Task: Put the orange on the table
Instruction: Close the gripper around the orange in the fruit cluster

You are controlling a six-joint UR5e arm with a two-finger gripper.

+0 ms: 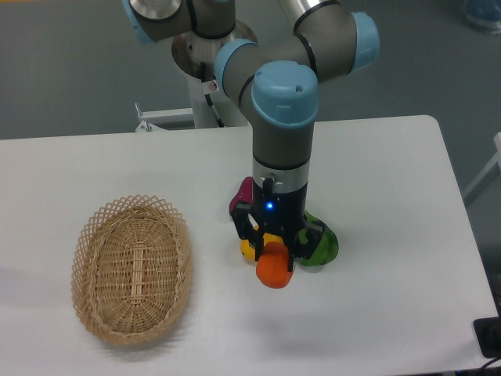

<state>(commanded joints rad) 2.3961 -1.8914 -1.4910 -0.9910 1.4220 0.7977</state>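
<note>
The gripper (pixel 274 262) pointed down at a slant over the white worktop (pixel 376 180), a little to the right of its centre, and its black fingers (pixel 291 252) were clamped on the orange (pixel 274 269). The orange sat between the fingertips at the lowest part of the gripper; it was held well above the worktop. Just at 10 o'clock from the orange lay a small yellow fruit (pixel 247 250), and at 2 o'clock a green vegetable (pixel 322 247), partly hidden by the gripper. A dark pink object (pixel 242 197) lay behind, at 11 o'clock. The oval wicker basket (pixel 131 268) stood well apart at 9 o'clock.
</note>
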